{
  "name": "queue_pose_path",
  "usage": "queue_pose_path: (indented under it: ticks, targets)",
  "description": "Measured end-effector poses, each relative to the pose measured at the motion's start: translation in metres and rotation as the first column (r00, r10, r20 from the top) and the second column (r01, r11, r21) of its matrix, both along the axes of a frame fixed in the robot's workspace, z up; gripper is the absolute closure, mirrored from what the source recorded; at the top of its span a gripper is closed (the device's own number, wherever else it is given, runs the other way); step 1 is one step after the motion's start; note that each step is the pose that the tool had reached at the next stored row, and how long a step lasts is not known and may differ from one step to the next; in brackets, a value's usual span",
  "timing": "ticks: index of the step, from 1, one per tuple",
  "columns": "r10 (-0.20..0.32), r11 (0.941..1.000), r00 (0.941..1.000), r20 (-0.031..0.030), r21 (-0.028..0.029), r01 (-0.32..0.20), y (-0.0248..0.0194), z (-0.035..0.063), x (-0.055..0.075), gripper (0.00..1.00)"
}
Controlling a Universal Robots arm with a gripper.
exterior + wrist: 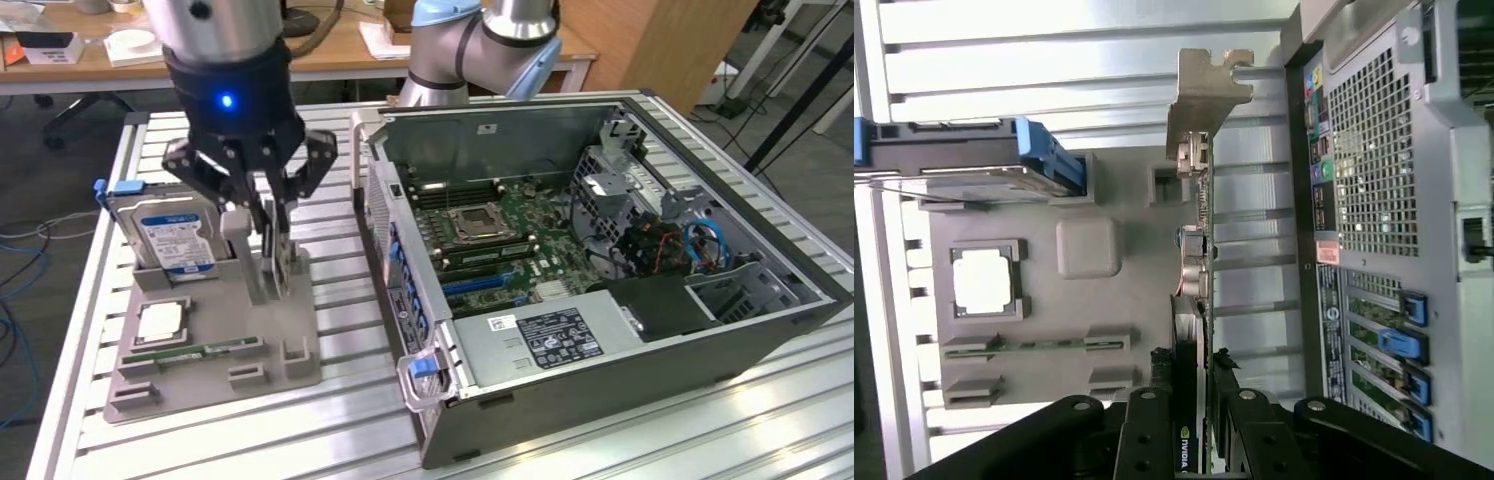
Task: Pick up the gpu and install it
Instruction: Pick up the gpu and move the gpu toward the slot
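The gpu (276, 265) is on edge at the grey holder (200, 385) at the exterior view's left. In the wrist view the gpu (1194, 230) is seen edge-on, its silver end bracket (1204, 90) at the far end. My gripper (267, 215) comes down over its top edge. The black fingers (1154, 400) sit on both faces of the card, so my gripper (1192, 375) is shut on it. Whether the card has lifted out of its slot I cannot tell.
The holder carries a silver hard drive (167, 235) with a blue label, a processor (160, 320) and a memory stick (200, 352). The open computer case (747, 330) lies to the exterior view's right, motherboard (494, 240) exposed. Slatted aluminium table (334, 420) underneath.
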State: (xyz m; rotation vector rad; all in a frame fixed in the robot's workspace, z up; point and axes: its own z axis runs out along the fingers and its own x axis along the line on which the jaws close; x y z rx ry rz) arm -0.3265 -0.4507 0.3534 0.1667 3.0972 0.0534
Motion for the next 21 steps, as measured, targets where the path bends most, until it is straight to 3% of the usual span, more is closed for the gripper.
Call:
queue_pose_path:
  ticks: [2, 4, 12, 16, 21]
  targets:
    - [0.000, 1.0000, 1.0000, 0.0000, -0.0001, 0.000, 0.0000, 0.0090, 0.000, 0.74]
    - [0.001, 1.0000, 1.0000, 0.0000, 0.0000, -0.001, 0.0000, 0.0267, 0.000, 0.74]
    - [0.043, 0.9991, 0.9991, 0.0003, 0.0011, -0.043, 0.0000, 0.0448, 0.000, 0.74]
    - [0.043, 0.9991, 0.9991, -0.0001, 0.0008, -0.043, 0.0000, 0.0606, 0.000, 0.74]
    - [0.043, 0.9991, 0.9991, -0.0003, 0.0009, -0.043, 0.0000, 0.0610, 0.000, 0.74]
